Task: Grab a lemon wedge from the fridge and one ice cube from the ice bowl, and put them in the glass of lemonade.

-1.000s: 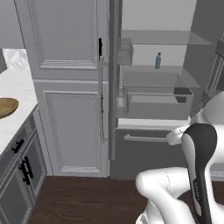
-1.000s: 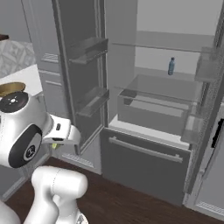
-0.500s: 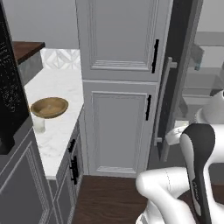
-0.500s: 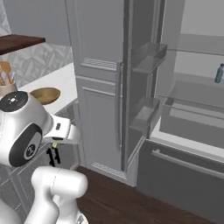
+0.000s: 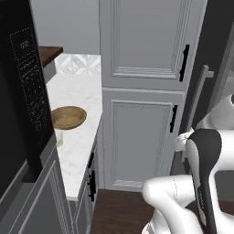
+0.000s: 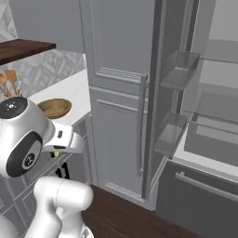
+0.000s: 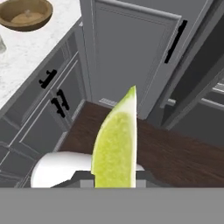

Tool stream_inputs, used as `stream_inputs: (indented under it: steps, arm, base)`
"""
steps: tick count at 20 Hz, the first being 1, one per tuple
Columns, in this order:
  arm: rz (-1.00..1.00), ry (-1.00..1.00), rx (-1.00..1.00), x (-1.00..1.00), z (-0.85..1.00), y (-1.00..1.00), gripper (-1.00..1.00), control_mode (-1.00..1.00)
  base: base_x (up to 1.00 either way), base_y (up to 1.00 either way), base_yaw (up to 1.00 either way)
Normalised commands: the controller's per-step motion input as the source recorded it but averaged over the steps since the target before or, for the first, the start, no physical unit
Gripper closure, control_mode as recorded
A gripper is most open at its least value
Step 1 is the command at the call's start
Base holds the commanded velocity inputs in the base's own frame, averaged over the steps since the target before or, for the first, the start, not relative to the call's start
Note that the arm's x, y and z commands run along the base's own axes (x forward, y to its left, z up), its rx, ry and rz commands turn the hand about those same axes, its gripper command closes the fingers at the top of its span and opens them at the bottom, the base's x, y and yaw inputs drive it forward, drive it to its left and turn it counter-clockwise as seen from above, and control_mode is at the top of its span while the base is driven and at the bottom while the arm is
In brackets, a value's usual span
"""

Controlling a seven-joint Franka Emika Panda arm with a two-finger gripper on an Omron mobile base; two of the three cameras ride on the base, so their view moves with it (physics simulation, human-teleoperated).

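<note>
Gripper [image 7: 114,183] of mine pinches the lemon wedge [image 7: 115,146] above the wood floor [image 7: 175,148], ice bowl [image 7: 26,14] sitting on the counter [image 7: 30,52]

Fridge [image 6: 195,116], dark grey, stands open well to the right of the claw [image 6: 57,152], its door [image 6: 160,93] turned edge-on with a long pale bar handle [image 6: 141,125], two clear door bins, glass shelves and a bottom drawer [image 6: 200,195]. Ice bowl [image 6: 54,108], tan wood, sits on the white counter [image 6: 69,93] up and behind the claw, beside a crock of wooden spoons [image 6: 10,83]. Lemon wedge [image 6: 57,153], a yellow-green speck, shows at the claw itself, low beside the arm's white wrist; grey panelled cabinet [image 6: 116,116] rises between claw and fridge
</note>
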Motion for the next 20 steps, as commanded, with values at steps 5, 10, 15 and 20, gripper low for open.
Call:
stream_inputs:
  steps: [5, 10, 15, 20]
  arm:
    - [0.00, 0.00, 0.00, 0.00, 0.00, 0.00, 1.00, 1.00]
    - [0.00, 0.00, 0.00, 0.00, 0.00, 0.00, 1.00, 1.00]
    - [0.00, 0.00, 0.00, 0.00, 0.00, 0.00, 1.00, 1.00]
    - [0.00, 0.00, 0.00, 0.00, 0.00, 0.00, 1.00, 1.00]
  base:
    - [0.64, 0.09, 0.12]
    - [0.58, 0.39, 0.11]
    - [0.54, 0.41, 0.13]
    - [0.56, 0.28, 0.13]
